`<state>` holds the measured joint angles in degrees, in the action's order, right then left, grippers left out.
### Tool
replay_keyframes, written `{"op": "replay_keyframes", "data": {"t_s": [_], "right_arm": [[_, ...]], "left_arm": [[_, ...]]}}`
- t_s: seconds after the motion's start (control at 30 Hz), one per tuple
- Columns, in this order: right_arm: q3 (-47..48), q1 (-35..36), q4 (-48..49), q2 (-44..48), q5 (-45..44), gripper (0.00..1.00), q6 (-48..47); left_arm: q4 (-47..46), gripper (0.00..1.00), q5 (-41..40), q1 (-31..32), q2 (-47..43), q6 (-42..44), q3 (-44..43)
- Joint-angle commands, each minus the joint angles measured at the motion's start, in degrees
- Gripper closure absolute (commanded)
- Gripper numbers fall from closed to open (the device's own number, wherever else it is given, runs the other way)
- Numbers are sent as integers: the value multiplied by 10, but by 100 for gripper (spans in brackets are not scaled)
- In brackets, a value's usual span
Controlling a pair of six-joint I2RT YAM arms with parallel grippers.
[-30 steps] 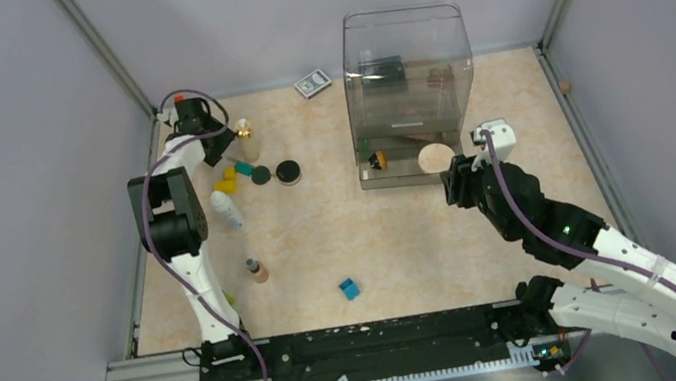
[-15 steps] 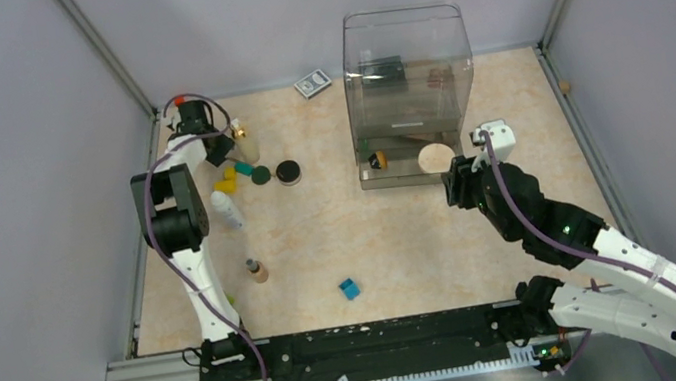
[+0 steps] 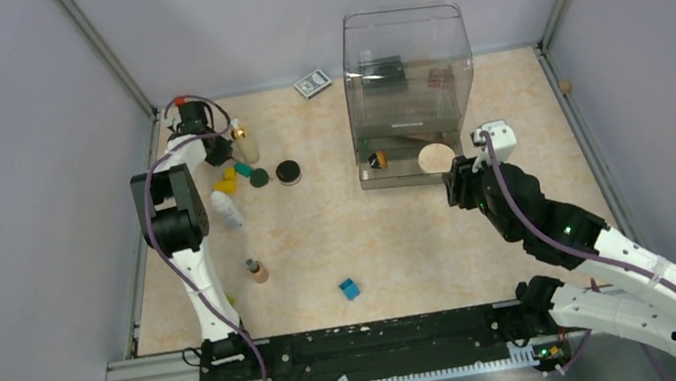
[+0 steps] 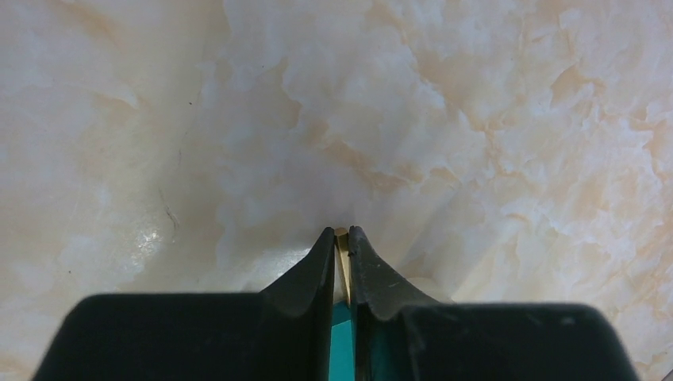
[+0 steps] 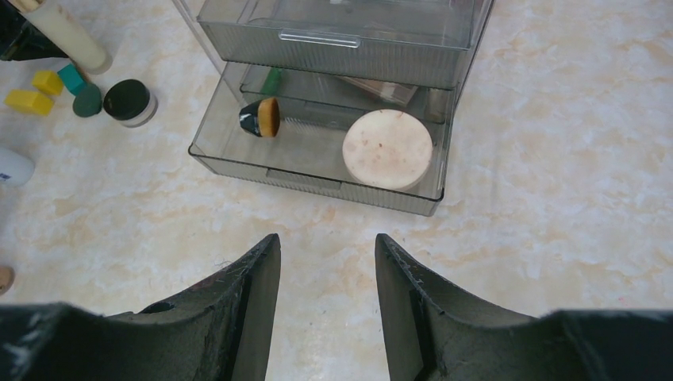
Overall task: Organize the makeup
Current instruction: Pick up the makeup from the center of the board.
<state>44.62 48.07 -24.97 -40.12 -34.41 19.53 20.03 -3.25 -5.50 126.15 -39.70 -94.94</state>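
Left gripper (image 4: 341,236): far-left corner of the table (image 3: 392,243), fingers pressed almost together, with a thin gold sliver pinched between the tips. In the top view it sits right against the top of the gold-capped clear bottle (image 3: 247,145), but its tips are down near the table, not on the bottle's gold top.

Right gripper (image 5: 325,278): fingers wide apart and holding nothing. It hovers over bare table just near of the clear drawer organizer (image 3: 403,29).

The organizer's bottom drawer (image 5: 317,176) is pulled out toward the near side. Inside it:
- beige round disc (image 5: 387,148) lying flat at the right
- short black-handled brush (image 5: 260,117) at the left, on its side
- pinkish palette (image 5: 381,87) further back, partly under the upper drawer

A dark square palette (image 3: 382,70) shows through the organizer's upper level.

Loose on the left side:
- black round compact (image 3: 288,172) just beside a dark green disc (image 3: 260,175)
- white bottle (image 3: 227,210) lying down, near of those
- tan tube (image 3: 256,270) nearer still, well apart from the rest

Non-makeup:
- yellow blocks (image 3: 228,182) and a teal block (image 3: 243,168), just near of the gold-capped bottle
- blue cube (image 3: 350,289) at near centre
- grey patterned card box (image 3: 312,84) at the far edge, left of the organizer
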Motion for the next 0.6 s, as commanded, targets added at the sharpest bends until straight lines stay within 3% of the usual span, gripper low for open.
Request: {"op": "replay_keyframes", "data": {"t_s": [0.0,0.13,0.57], "right_arm": [[3,-6,10,7,-8,53,-5],[3,-7,10,7,-7,53,-4],[-3,-6,21,5,-3,53,-3]], "left_arm": [[19,88,-4,-4,11,10,-1],[36,100,-16,-13,9,9,1],[47,100,-72,-37,-30,40,43]]}}
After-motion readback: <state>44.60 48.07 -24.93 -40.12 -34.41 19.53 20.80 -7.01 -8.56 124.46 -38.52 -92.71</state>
